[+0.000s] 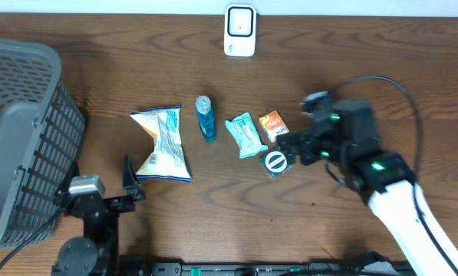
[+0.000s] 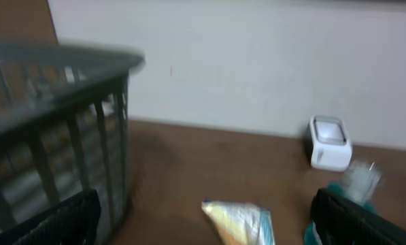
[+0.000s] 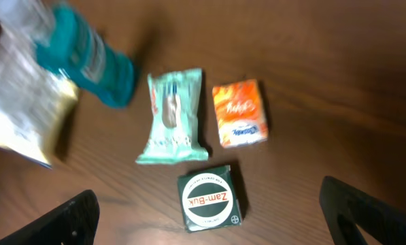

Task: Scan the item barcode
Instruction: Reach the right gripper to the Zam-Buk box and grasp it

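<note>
Noting my right hand (image 3: 208,212) wide open, empty, above the dark green square Zam-Buk tin (image 1: 275,162); left hand (image 2: 206,219) likewise.

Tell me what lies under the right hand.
A dark green Zam-Buk box on the table, label up, below the open right hand. Its underside is hidden, so no barcode shows.

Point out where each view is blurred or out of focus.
Overhead: sharp and evenly lit, the white scanner crisp. Left wrist: soft all over, the grey basket rim smeared and the teal bottle hazy. Right wrist: the Zam-Buk box lettering is readable, while the teal bottle and snack bag at upper left are blurred.
</note>
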Controlling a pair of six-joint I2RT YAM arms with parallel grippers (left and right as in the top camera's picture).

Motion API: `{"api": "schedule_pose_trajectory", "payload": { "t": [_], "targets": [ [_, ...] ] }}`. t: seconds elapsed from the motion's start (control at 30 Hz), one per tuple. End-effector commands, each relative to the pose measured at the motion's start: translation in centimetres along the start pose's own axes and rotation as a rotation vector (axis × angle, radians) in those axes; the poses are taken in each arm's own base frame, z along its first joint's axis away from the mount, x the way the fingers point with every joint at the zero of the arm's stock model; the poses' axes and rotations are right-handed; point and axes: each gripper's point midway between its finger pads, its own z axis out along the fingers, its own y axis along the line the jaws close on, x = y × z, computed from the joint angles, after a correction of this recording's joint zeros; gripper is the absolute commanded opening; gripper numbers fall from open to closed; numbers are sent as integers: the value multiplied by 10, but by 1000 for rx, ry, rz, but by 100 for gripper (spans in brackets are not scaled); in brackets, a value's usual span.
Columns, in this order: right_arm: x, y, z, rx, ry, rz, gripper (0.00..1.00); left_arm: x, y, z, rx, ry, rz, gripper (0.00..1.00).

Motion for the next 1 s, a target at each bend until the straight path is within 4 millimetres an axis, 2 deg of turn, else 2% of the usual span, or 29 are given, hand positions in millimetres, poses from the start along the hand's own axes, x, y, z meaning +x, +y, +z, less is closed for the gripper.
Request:
{"api": "schedule_pose_trajectory", "payload": {
  "t": [0.0, 0.13, 0.33, 0.53, 0.7, 0.77, 0.87, 0.9, 0.97],
  "targets": [
    [11, 2, 29, 92, 85, -143, 99, 32, 0, 9, 4, 65, -60, 97],
    [36, 4, 59, 127, 198, -187, 99, 58, 1, 16, -5, 113, -126, 98],
    [72, 10, 90, 124, 337, -223, 99, 85, 3, 20, -14, 169, -124, 98],
    [97, 7, 104, 125, 435, -223, 95, 103, 4, 20, -21, 219, -119, 98],
    [110, 4, 110, 130, 481, -220, 91, 109, 5, 19, -24, 241, -116, 98],
    [115, 2, 113, 131, 498, -220, 87, 111, 5, 19, -26, 251, -115, 98],
    [122, 0, 117, 136, 523, -213, 67, 115, 5, 18, -28, 266, -114, 98],
    [124, 0, 119, 139, 530, -204, 63, 116, 5, 17, -29, 271, -113, 98],
    [125, 0, 120, 145, 530, -181, 63, 118, 6, 17, -30, 282, -112, 98]
  ]
}}
